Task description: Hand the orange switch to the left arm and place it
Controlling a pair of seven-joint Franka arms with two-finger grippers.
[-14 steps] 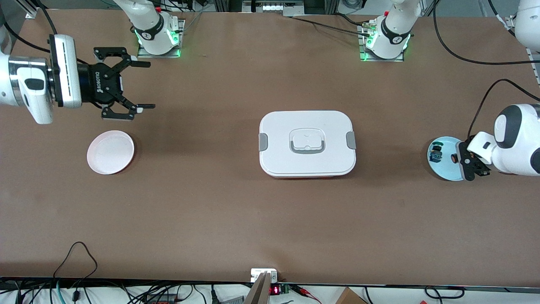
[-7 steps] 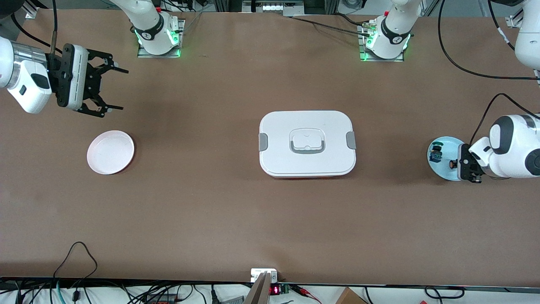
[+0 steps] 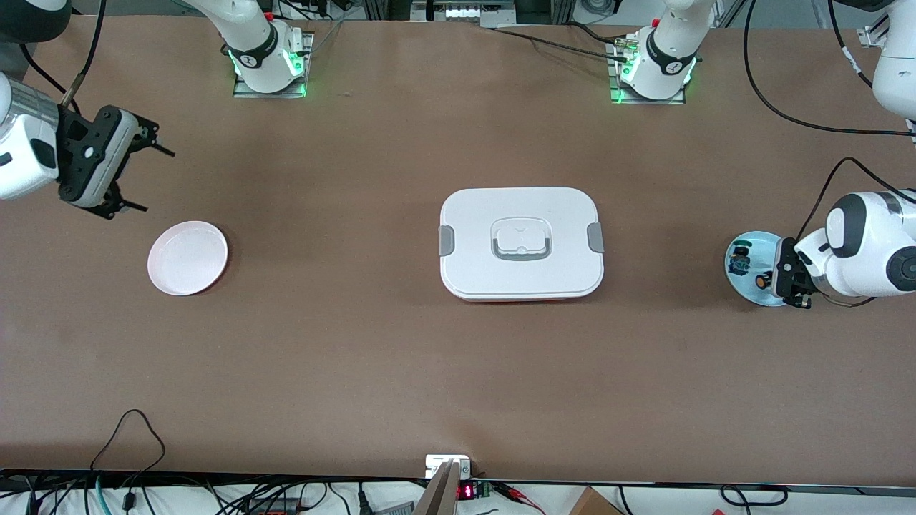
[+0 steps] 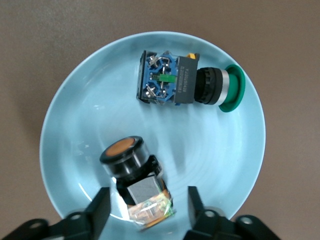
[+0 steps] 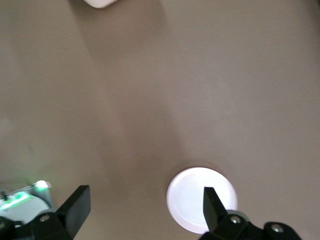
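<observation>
Left gripper (image 4: 145,207): spread around the orange switch (image 4: 131,172), seemingly lying loose on blue plate (image 4: 75,100).
Right gripper (image 5: 145,210): spread, over table near white plate (image 3: 187,257).

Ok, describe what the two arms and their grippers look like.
Both arms are glossy white with dark bands at the joints and black cables trailing off them. The left gripper and right gripper are black, with slim flat two-finger jaws on angular black linkages.
</observation>
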